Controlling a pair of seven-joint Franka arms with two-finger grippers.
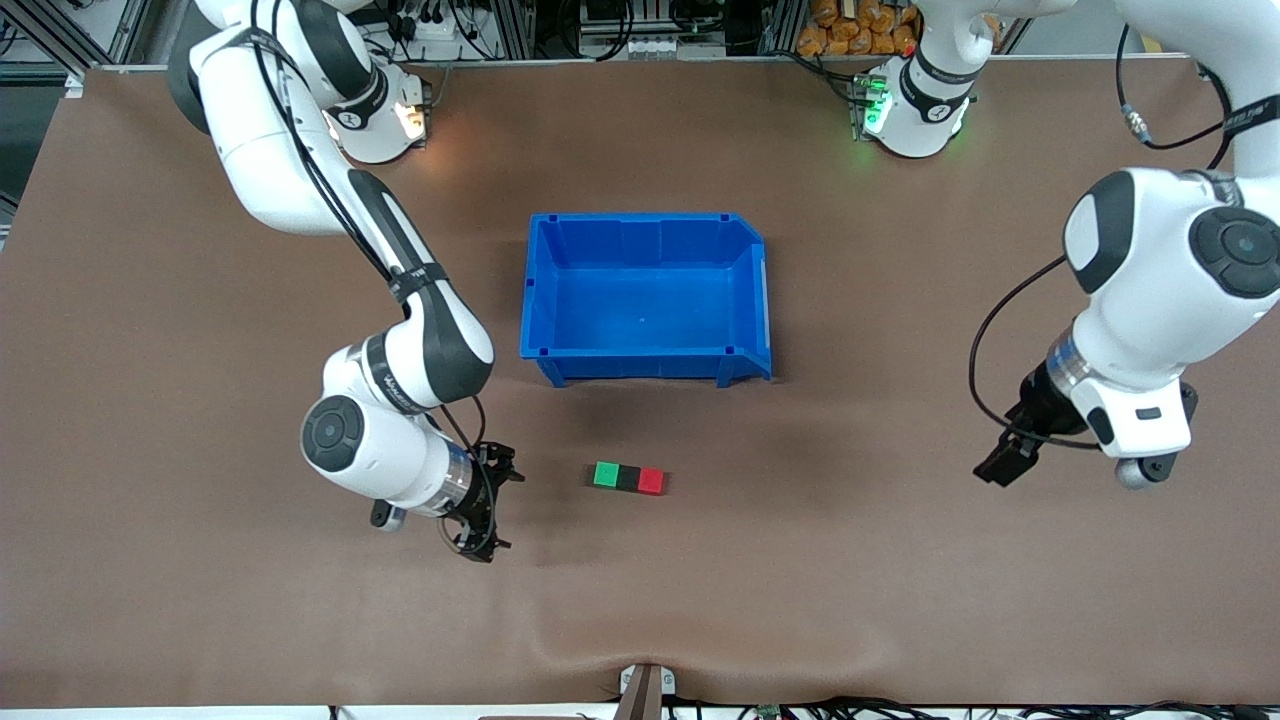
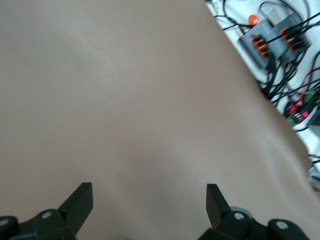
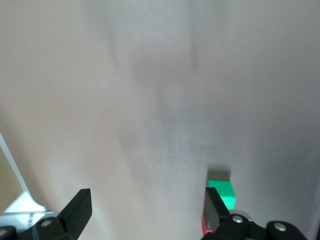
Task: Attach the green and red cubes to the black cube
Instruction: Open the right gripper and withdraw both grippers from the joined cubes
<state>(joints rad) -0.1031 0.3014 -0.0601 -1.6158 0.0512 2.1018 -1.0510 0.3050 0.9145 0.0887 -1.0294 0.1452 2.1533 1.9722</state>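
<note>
The right gripper [image 1: 482,512] stands wide open and empty over the bench [image 1: 200,620], at nine o'clock from the cube row. The left gripper [image 1: 1005,462] is also spread wide, holding nothing, at three o'clock from the row. The green cube [image 1: 605,474], black cube [image 1: 628,477] and red cube [image 1: 652,481] sit touching in line, black between. At twelve o'clock from them, the blue bin [image 1: 645,355] holds nothing.
</note>
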